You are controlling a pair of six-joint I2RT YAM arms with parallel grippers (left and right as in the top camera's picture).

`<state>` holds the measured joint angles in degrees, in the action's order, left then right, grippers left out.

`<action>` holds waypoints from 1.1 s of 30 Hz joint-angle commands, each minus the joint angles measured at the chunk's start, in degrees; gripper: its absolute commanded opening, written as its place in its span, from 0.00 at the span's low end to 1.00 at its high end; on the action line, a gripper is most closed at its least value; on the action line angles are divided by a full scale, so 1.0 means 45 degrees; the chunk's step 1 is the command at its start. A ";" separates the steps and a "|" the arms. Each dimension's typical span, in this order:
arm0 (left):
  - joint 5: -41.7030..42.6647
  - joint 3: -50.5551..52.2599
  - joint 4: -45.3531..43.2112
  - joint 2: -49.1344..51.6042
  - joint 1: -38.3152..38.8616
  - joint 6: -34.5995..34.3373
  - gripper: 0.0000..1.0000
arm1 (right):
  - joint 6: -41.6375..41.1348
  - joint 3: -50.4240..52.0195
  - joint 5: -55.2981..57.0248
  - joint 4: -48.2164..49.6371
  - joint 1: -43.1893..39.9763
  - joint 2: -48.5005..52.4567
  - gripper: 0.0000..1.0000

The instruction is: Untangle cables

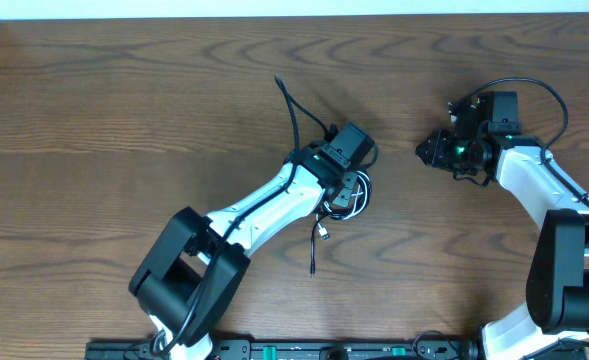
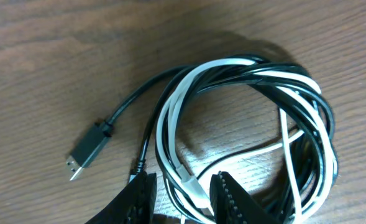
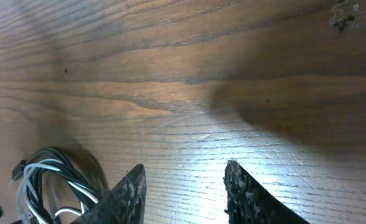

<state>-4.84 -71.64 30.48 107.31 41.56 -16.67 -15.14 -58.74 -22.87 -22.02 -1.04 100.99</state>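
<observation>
Black cable (image 2: 123,109), white cable (image 2: 169,124) coiled together, lying below my open left pincer (image 2: 183,179); right pincer (image 3: 185,165) agape above wood table (image 3: 170,74).

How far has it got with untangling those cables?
Nothing looks done: the black cable and white cable are coiled together in one bundle. In hand: nothing; the left gripper is open above the strands. The right gripper hangs open over the table. Left: pulling the two apart.
</observation>
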 commanded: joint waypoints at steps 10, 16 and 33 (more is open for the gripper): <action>-0.0170 0.0039 -0.0520 0.0903 -0.0073 -0.0223 0.23 | -0.0170 -0.0024 -0.0015 0.0044 0.0277 -0.0083 0.45; -0.0170 0.0039 -0.0797 0.0903 -0.0092 0.1200 0.11 | -0.0165 -0.0024 -0.0039 0.0238 0.0797 -0.0083 0.48; 0.0364 0.0374 -0.1180 0.0913 -0.0112 0.1452 0.25 | -0.0155 -0.0015 0.0078 0.0019 0.3011 -0.0083 0.36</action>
<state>-3.68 -71.29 25.87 110.96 41.34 -10.46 -15.86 -58.74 -22.85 -21.82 10.79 100.99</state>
